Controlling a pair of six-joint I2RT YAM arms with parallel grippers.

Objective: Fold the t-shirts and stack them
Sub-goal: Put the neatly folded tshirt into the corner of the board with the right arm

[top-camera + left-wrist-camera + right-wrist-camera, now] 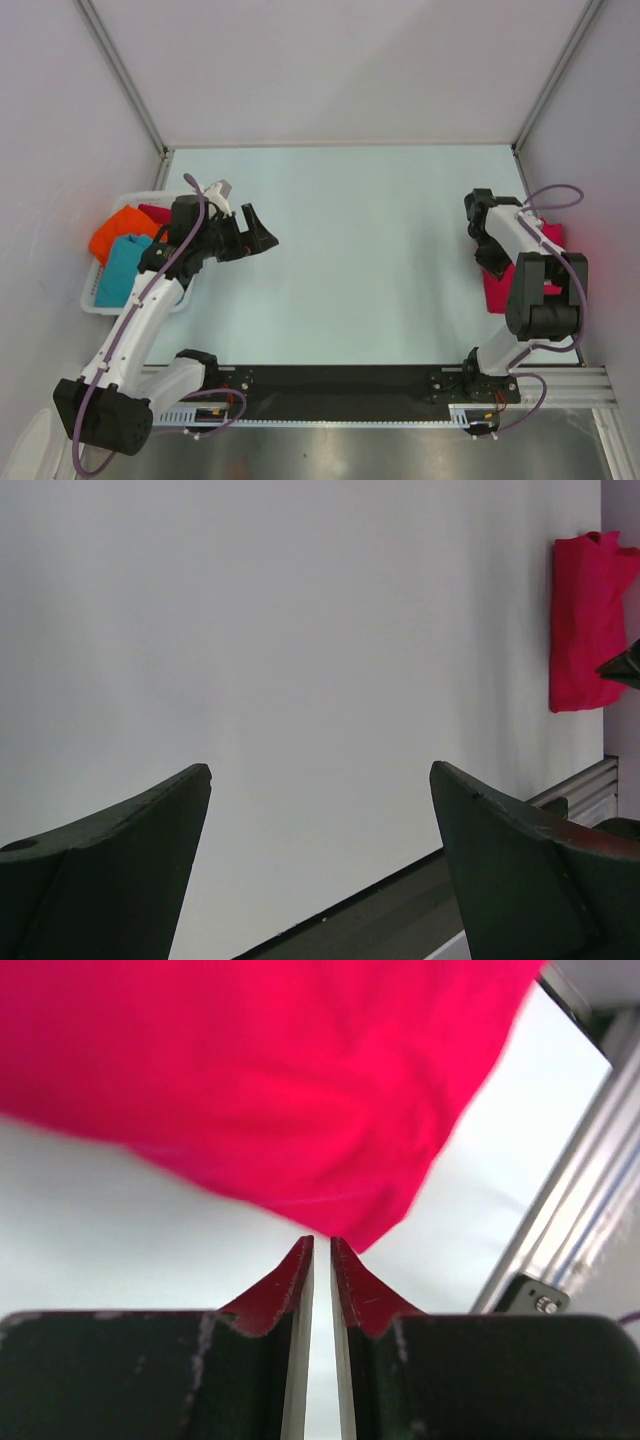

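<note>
My right gripper (pixel 322 1240) has its fingers pressed almost together, only a thin slit between them, and I see no cloth caught in it. A crimson t-shirt (pixel 250 1080) lies just ahead of its tips, bunched on the surface (pixel 120 1230) and blurred in the wrist view. From above, this gripper (pixel 492 262) hangs over the left edge of that shirt (pixel 497 292).

My left gripper (pixel 320 770) is spread wide and holds nothing, with bare surface under it. Well ahead of it, across the surface, lies the same crimson t-shirt (pixel 585 620).

Behind the left gripper (pixel 262 232) sits a white basket (pixel 90 300). It holds a teal t-shirt (pixel 120 270), an orange t-shirt (pixel 118 232) and a second crimson t-shirt (pixel 153 212).
</note>
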